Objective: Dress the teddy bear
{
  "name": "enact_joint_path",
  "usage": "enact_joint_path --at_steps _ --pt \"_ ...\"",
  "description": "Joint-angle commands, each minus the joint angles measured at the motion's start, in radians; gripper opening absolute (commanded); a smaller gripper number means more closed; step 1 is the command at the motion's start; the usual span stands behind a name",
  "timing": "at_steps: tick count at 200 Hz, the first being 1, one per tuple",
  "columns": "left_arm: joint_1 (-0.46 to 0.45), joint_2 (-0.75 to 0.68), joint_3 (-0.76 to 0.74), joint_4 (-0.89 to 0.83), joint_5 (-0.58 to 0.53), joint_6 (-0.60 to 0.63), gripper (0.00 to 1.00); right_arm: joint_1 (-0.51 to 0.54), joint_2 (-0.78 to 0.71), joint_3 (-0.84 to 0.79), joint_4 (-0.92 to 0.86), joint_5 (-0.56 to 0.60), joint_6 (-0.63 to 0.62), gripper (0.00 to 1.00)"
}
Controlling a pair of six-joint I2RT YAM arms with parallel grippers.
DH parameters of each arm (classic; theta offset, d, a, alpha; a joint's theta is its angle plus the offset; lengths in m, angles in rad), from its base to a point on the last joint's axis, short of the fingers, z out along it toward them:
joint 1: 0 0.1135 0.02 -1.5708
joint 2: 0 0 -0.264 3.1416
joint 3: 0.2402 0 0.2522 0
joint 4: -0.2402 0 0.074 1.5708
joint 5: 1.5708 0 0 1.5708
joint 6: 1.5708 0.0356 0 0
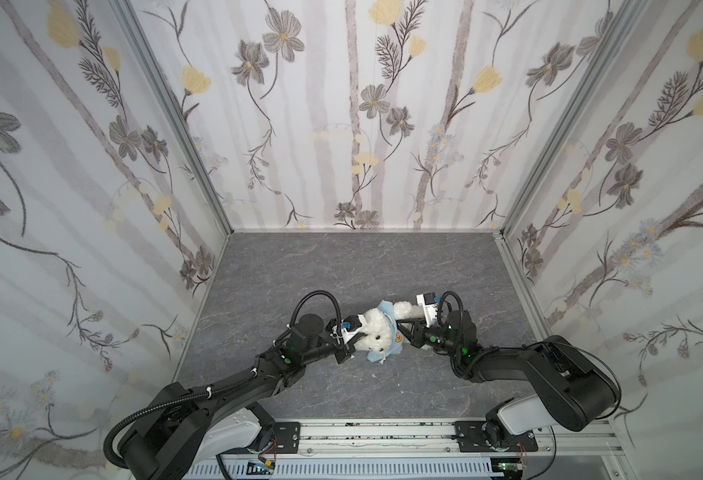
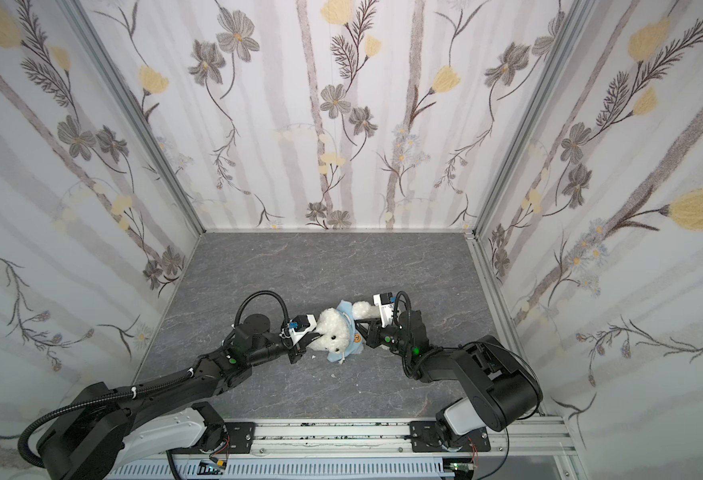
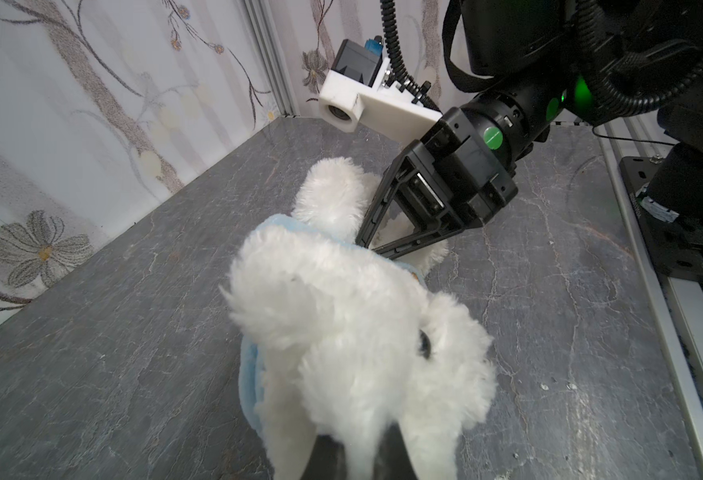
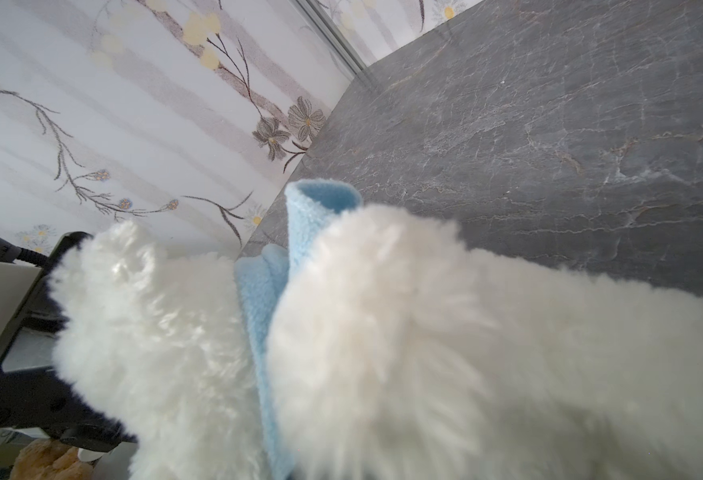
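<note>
Left claw (image 3: 356,455) pinches teddy bear (image 3: 341,324) fur (wrist view only).

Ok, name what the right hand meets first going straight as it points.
The fluffy white plush teddy bear, at the edge of its light-blue fleece hoodie; the right hand seemingly touches it.

Even, bright, diffuse light with soft shadows; wide-angle bending at frame edges in both top views; the bear (image 4: 424,353) is blurred and overexposed in the right wrist view
</note>
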Motion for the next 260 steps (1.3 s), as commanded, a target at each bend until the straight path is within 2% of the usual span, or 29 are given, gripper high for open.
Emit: enact_joint_path --at_steps 1,23,38,66,88,113,151,223,238,260 --pt "-0.001 -0.002 0.002 0.039 0.019 0.026 0.0 -0.009 -0.019 -0.025 0.1 0.033 0.055 0.0" --pt "-0.001 -0.009 0.014 -0.007 -0.002 0.057 0.0 -0.043 -0.162 -0.077 0.022 0.176 0.051 0.0" --pt "-0.008 0.002 0.047 -0.085 -0.011 0.092 0.0 -0.035 -0.287 -0.061 -0.158 0.317 0.004 0.0" --pt "-0.033 0.015 0.076 -0.171 -0.035 0.137 0.0 -0.016 -0.477 -0.05 -0.375 0.589 -0.054 0.0" --pt "-0.05 0.016 0.087 -0.223 -0.032 0.168 0.0 -0.016 -0.55 -0.056 -0.47 0.752 -0.067 0.0" --pt "-0.052 0.005 0.091 -0.247 0.0 0.17 0.0 -0.021 -0.564 -0.058 -0.516 0.864 -0.076 0.0" --pt "-0.053 -0.014 0.081 -0.255 0.005 0.188 0.0 -0.05 -0.508 -0.062 -0.497 0.826 -0.074 0.0" --pt "-0.05 -0.066 0.045 -0.206 0.018 0.186 0.0 -0.209 -0.396 -0.104 -0.444 0.588 -0.051 0.0" --pt "-0.049 -0.067 0.043 -0.187 0.013 0.167 0.0 -0.222 -0.388 -0.1 -0.427 0.521 -0.053 0.0" --pt "-0.048 -0.056 0.047 -0.159 0.013 0.13 0.0 -0.233 -0.356 -0.073 -0.397 0.338 -0.097 0.0"
